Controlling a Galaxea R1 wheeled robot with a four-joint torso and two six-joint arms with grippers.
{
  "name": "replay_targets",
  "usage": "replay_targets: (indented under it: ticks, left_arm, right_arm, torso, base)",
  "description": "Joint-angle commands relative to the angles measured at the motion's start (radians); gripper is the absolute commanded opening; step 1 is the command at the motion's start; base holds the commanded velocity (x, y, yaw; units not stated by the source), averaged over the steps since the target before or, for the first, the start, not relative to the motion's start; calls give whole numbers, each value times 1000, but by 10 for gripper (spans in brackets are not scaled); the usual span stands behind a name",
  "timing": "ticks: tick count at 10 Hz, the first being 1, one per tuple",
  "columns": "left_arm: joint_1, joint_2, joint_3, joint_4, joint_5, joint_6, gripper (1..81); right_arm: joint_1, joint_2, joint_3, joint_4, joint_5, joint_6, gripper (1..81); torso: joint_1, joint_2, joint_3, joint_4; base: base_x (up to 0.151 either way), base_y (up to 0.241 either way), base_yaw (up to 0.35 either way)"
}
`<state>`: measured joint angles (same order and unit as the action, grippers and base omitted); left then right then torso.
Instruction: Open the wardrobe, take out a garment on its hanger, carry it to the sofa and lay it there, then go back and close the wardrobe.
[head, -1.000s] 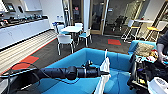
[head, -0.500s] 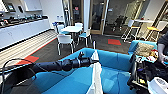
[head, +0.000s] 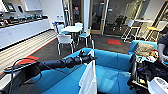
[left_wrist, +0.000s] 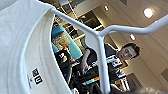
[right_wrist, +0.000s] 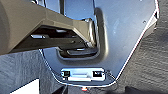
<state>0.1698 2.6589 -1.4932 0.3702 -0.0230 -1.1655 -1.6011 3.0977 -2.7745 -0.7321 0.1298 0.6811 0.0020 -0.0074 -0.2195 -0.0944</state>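
Sofa, big and bright blue, spreads directly below and beyond the left gripper, which is held out over the seat at the end of the outstretched dark arm. Behind it stand white chairs round a white table. From the gripper hangs the white garment, draping down toward the cushions without quite showing whether it touches them. The slim white hanger carries it, neck band close by; the fingers are pinched on the hanger's top. At the far side sits a person.
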Motion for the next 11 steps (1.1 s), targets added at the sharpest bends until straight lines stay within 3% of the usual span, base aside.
replay_targets:
  ticks: [1, 2, 3, 5, 6, 8, 11]
  left_arm:
    - [-198, 52, -80, 13, -63, -39, 10]
    - [-198, 70, -116, 13, -63, -40, 10]
    - [-198, 89, -154, 15, -60, -40, 10]
    - [-197, 106, -209, 19, -54, -40, 10]
    - [-193, 113, -264, 27, -49, -39, 10]
    - [-171, 119, -355, 30, -46, -37, 10]
    - [-123, 159, -513, 62, -40, -39, 10]
  right_arm:
    - [11, 6, 6, -3, -50, 2, 811]
    - [9, 6, 4, -3, -50, 2, 811]
    - [9, 8, 6, -3, -50, 2, 811]
    - [9, 8, 4, -1, -50, 3, 811]
    - [8, 6, 4, 0, -50, 5, 811]
    - [6, 6, 4, 0, -50, 6, 811]
    - [6, 9, 4, 0, -50, 5, 811]
  torso:
    - [0, 0, 0, 0]
    - [0, 0, 0, 0]
    - [0, 0, 0, 47]
    - [0, 0, 0, 85]
    - [0, 0, 0, 43]
    - [0, 0, 0, 79]
    - [0, 0, 0, 80]
  base:
    - [0, 0, 0]
    - [0, 0, 0]
    - [0, 0, 0]
    - [0, 0, 0]
    - [0, 0, 0]
    - [0, 0, 0]
    - [0, 0, 0]
